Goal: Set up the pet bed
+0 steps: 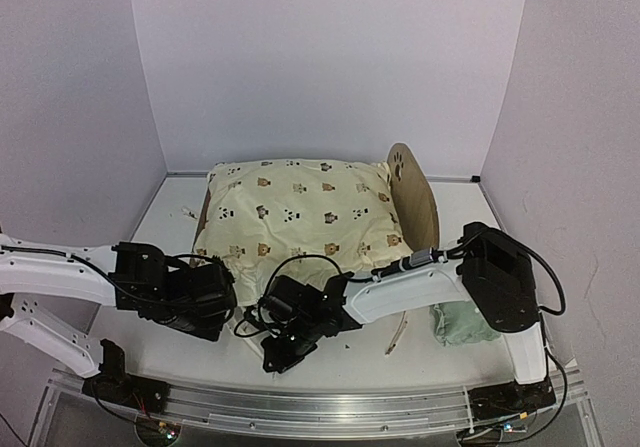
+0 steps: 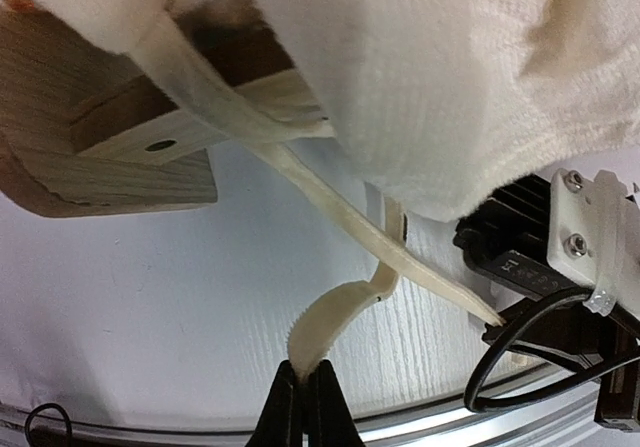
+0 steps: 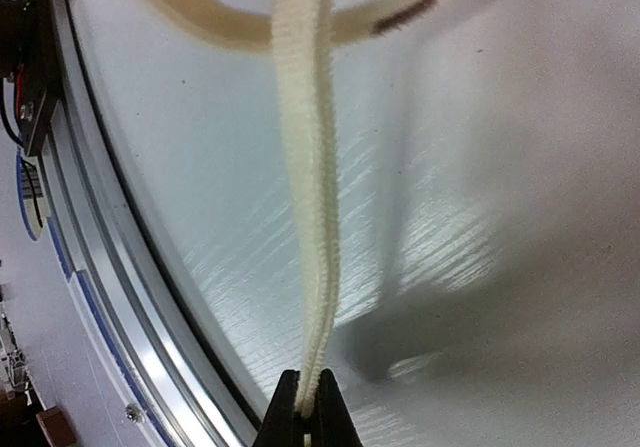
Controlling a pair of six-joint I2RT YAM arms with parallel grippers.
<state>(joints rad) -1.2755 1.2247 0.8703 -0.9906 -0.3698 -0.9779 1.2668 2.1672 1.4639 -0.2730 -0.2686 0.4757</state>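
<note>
The pet bed's arched headboard with its paw-print cutout (image 1: 410, 192) stands at the right, and a light-wood corner of the frame (image 2: 110, 157) shows in the left wrist view. The cream bear-print cushion (image 1: 300, 212) lies on the bed and hides its base. My left gripper (image 2: 305, 382) is shut on a cream cushion tie (image 2: 325, 322) just off the bed's near corner; in the top view it (image 1: 225, 312) sits at the cushion's front edge. My right gripper (image 3: 308, 397) is shut on another cream tie (image 3: 310, 187), which is stretched taut; it (image 1: 275, 352) is close beside the left one.
The small mint green pillow (image 1: 462, 324) lies on the table at the right, partly under the right arm. A loose tie end (image 1: 397, 335) lies near it. The metal rail (image 1: 320, 407) runs along the table's near edge. White walls enclose the back and sides.
</note>
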